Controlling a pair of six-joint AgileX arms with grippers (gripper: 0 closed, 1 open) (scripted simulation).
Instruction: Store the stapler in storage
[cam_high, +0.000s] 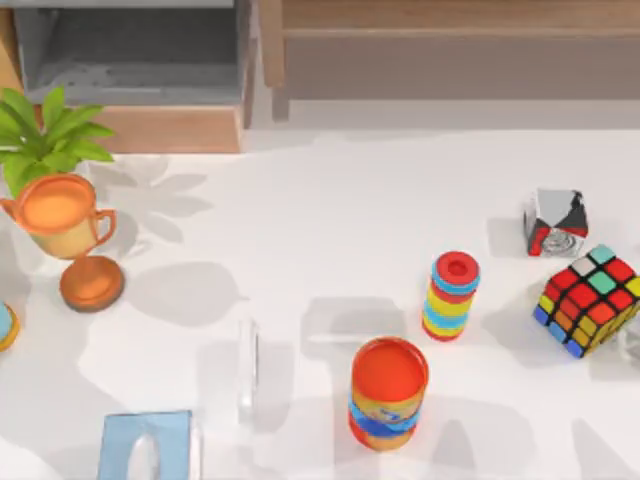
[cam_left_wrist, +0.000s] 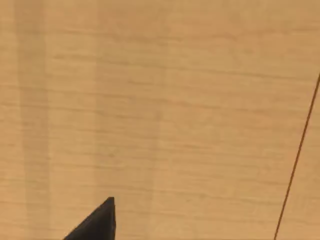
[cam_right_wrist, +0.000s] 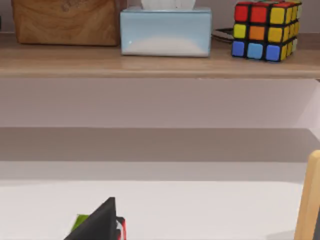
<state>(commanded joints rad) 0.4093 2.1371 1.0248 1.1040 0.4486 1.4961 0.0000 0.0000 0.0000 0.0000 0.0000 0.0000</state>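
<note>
The stapler (cam_high: 247, 372) lies untouched on the tabletop (cam_high: 330, 220), just left of the orange can (cam_high: 388, 391), tissue box (cam_high: 148, 446) on its other side. Whether either arm's jaws are open, I cannot tell. Judged step: approach not begun. The grey storage bin (cam_high: 130, 55) sits far beyond the can; the path looks open, the trophy (cam_high: 66, 236) flanking it.

Tissue box (cam_high: 147, 445) cut off below
</note>
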